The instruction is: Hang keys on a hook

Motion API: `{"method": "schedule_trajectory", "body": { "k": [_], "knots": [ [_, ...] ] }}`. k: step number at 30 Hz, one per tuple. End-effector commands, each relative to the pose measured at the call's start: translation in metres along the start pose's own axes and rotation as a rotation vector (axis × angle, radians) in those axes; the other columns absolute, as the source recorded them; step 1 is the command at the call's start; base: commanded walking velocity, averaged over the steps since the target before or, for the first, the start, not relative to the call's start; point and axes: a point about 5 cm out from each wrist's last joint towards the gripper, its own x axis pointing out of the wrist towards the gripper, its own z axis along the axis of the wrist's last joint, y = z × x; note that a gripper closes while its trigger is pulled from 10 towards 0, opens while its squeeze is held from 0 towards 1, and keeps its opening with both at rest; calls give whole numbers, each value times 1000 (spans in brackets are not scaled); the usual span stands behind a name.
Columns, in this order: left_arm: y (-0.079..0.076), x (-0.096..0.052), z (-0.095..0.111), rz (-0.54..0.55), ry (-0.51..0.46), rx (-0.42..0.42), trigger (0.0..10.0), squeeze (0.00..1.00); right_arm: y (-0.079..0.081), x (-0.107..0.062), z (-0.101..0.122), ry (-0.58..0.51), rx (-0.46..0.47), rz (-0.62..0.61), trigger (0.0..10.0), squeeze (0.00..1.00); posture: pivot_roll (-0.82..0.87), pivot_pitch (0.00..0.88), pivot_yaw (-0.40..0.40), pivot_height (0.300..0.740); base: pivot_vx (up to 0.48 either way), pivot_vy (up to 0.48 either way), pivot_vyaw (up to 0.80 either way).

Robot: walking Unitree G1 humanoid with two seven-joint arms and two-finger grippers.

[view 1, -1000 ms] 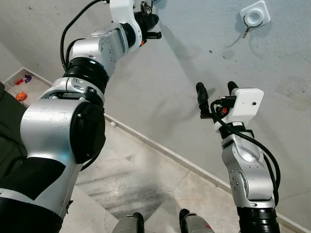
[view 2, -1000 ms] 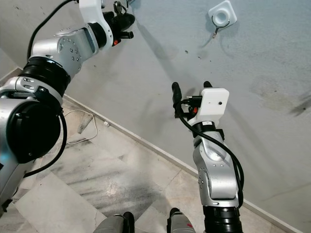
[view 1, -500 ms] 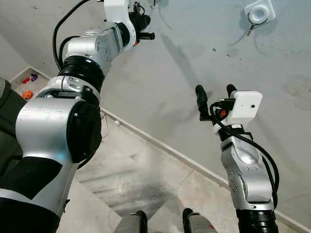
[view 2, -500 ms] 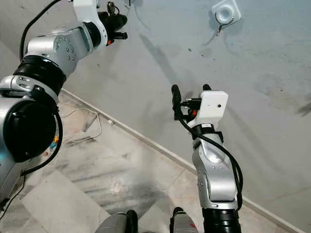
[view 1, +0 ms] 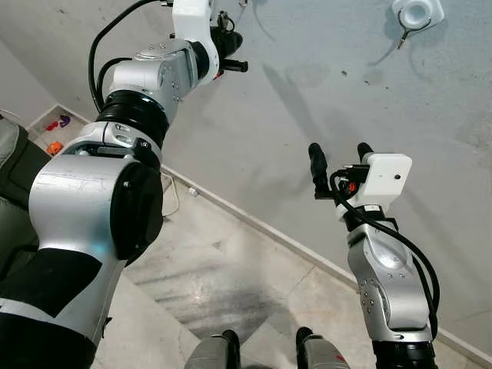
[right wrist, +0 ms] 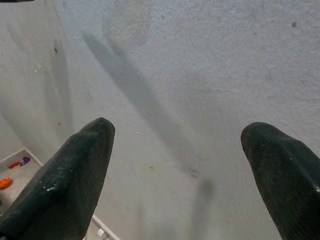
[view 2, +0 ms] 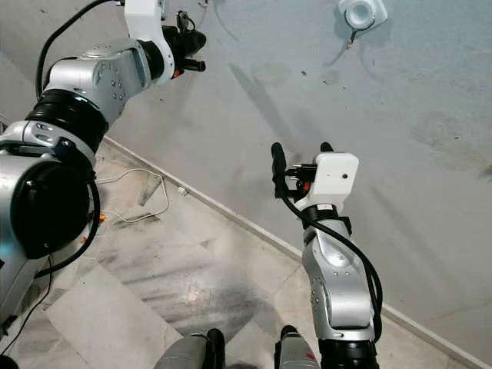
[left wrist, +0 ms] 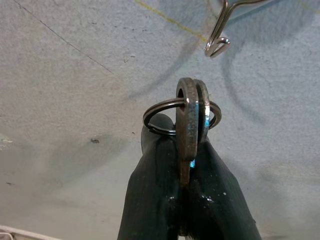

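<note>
My left arm is raised high against the grey wall, and its gripper [view 1: 228,36] is shut on the keys. In the left wrist view the keys [left wrist: 188,107] stand edge-on between the black fingers [left wrist: 155,170], with a metal ring [left wrist: 159,114] through them. A bent wire hook [left wrist: 218,45] hangs on the wall just beyond the keys, apart from them. A second hook on a white base [view 1: 417,11] is fixed to the wall at the upper right. My right gripper [view 1: 337,157] is held up in front of the wall, open and holding nothing.
A pale skirting board [view 1: 254,227] runs where the wall meets the marble floor [view 1: 192,284]. A white cable [view 1: 171,201] lies by the wall at the left, with small toys [view 1: 54,146] further left. My feet [view 1: 227,350] are at the bottom edge.
The head view has shifted a little, bringing more floor and the cable into sight. The left gripper stays raised at the wall with the keys; the right arm holds its pose.
</note>
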Motion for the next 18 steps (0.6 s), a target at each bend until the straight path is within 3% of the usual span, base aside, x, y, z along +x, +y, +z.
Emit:
{"method": "schedule_trajectory", "body": {
  "k": [1,4,6,10,13,18],
  "knots": [
    [1,-1,8,0,-19,15,10000,0,4,-2,2,-13,10,6,10000,0,-112,211,202,740,0,0,0],
    [-1,-1,11,-3,-31,17,10000,0,7,-1,3,-11,19,31,10000,0,-119,211,200,740,0,0,0],
    [-3,0,15,-4,-51,21,10000,0,27,-11,1,16,73,223,10000,0,-130,211,197,740,0,0,0],
    [-4,0,16,-4,-58,22,10000,0,33,-15,2,20,98,278,10000,0,-131,211,195,740,0,0,0],
    [-4,-1,22,-5,-75,26,10000,0,52,-30,10,19,172,461,10000,0,-138,210,193,740,0,0,0],
    [0,-3,24,13,-87,27,10000,0,51,-30,14,8,159,464,10000,0,-147,208,192,740,0,0,0]
  ]
}}
